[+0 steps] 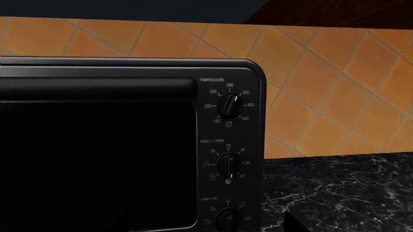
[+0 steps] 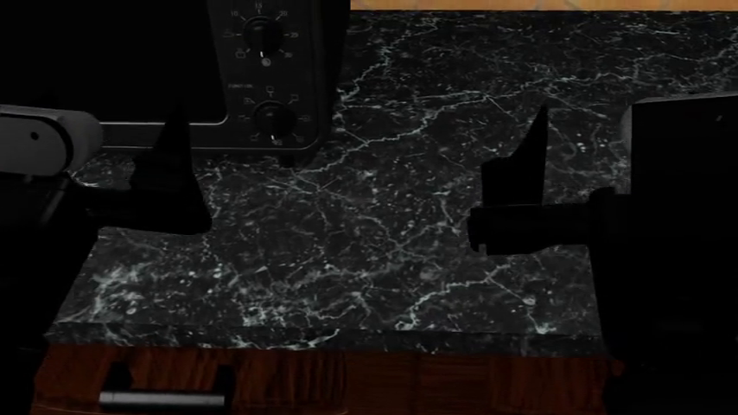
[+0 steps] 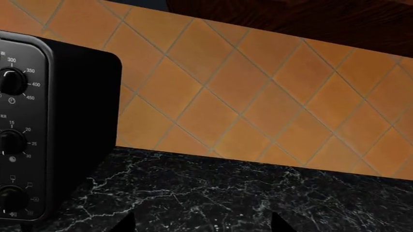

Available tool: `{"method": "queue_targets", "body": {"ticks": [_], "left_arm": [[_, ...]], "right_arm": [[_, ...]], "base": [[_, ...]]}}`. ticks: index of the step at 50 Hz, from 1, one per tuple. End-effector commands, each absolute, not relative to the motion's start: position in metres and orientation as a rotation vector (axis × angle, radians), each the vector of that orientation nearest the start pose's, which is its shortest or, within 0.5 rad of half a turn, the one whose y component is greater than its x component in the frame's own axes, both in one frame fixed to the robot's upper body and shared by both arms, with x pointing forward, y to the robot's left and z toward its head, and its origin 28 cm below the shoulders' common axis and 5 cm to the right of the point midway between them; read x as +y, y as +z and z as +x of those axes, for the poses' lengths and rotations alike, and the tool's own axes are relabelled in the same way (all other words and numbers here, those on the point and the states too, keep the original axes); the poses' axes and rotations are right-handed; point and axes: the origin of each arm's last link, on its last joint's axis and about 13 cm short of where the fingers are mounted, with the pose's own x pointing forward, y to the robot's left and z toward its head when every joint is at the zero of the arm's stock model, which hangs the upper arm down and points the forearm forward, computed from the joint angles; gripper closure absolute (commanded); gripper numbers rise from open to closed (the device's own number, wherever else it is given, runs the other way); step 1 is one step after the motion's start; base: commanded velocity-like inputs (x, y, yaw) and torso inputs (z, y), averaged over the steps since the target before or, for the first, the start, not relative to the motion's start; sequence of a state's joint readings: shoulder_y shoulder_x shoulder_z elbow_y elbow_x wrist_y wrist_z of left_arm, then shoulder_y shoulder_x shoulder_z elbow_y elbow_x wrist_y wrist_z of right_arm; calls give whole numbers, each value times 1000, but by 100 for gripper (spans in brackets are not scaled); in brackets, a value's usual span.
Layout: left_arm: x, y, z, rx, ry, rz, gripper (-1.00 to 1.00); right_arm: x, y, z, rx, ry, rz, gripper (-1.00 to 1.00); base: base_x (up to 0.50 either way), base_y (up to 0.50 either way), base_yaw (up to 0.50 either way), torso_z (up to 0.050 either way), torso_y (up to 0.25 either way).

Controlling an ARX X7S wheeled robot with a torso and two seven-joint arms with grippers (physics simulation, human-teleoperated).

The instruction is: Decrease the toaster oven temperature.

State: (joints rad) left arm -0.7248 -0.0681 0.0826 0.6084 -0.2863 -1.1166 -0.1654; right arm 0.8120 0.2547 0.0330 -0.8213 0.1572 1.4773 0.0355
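Left fingers (image 2: 173, 164): gap indiscernible; right fingers (image 3: 125, 223) wide apart, empty, touching nothing.

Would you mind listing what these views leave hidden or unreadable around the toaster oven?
- Head view: the toaster oven is cut by the top edge; its temperature knob is out of frame.
- Left wrist view: the function knob is cut by the frame edge; its icons are too small.
- Right wrist view: the oven door is out of frame.

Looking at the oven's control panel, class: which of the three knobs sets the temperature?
The top knob, printed "TEMPERATURE", ringed by numbers 150 to 450. The middle knob reads "TOAST/TIMER"; the bottom knob reads "FUNCTION", with symbols around it.
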Motion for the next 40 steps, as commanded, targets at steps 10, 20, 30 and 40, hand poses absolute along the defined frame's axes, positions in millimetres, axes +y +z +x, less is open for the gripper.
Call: {"method": "queue_targets", "body": {"ticks": [10, 20, 30, 40], "left_arm": [[184, 236, 265, -207, -142, 3, -100], [184, 236, 265, -210, -141, 7, -100], [185, 235, 265, -208, -141, 7, -100], [184, 236, 263, -212, -146, 7, -100]], "right_arm": [[-134, 258, 240, -144, -10, -143, -100], [-132, 256, 239, -170, 39, -177, -100], [-131, 255, 238, -173, 47, -162, -100], [-132, 255, 238, -165, 43, -154, -100]], "base": [[68, -266, 0, 0, 0], [225, -137, 0, 0, 0], [399, 6, 0, 0, 0], [355, 0, 0, 0, 2]]}}
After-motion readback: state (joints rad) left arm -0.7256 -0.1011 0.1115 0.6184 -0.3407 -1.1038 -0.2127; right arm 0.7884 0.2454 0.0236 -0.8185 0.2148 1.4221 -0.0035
